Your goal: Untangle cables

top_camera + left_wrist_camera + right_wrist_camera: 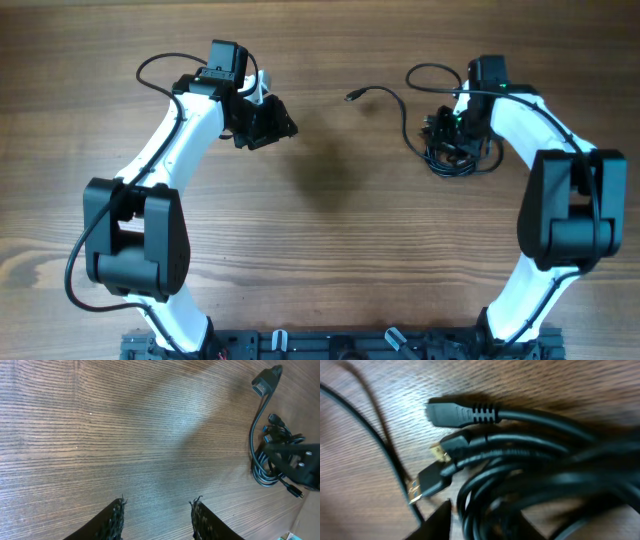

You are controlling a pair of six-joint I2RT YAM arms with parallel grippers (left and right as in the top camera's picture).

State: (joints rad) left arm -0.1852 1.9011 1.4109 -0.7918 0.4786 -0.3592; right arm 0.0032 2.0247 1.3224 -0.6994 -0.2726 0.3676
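Observation:
The cables point(452, 158) lie as a knotted black bunch at the right of the wooden table. One strand runs left from it to a loose plug point(352, 97). My right gripper point(448, 130) is down on the bunch. In the right wrist view its fingers point(482, 510) sit apart with cable loops point(530, 480) between them, blurred. A black plug point(455, 412) and a gold-tipped plug point(437, 452) point left. My left gripper point(270, 125) hovers open and empty left of centre. In the left wrist view, its fingers point(157, 502) frame bare wood, with the bunch point(265, 462) far right.
Thicker arm wires point(430, 70) loop behind the left arm point(160, 62) and the right arm. The arm bases stand on a black rail point(350, 345) at the table's front edge. Bare wood point(340, 190) lies between the two grippers.

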